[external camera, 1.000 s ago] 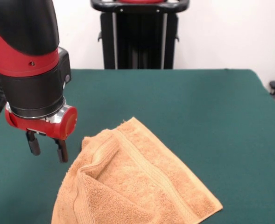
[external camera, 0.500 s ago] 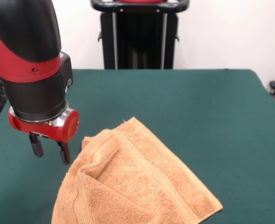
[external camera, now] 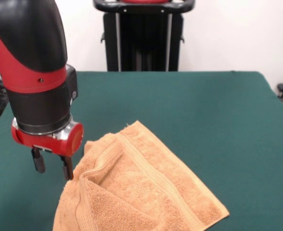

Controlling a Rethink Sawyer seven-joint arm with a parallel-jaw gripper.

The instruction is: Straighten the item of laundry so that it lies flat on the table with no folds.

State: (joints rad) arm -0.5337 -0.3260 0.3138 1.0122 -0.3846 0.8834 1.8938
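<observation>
Orange-tan hand towel (external camera: 136,185) lies folded at lower centre of the green table (external camera: 203,106), running toward lower right; my gripper (external camera: 52,166), jaws parted and empty, hovers at its left edge.

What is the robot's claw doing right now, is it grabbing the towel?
Gripper: open and holding nothing, its fingers right at the left edge of the folded towel.
</observation>
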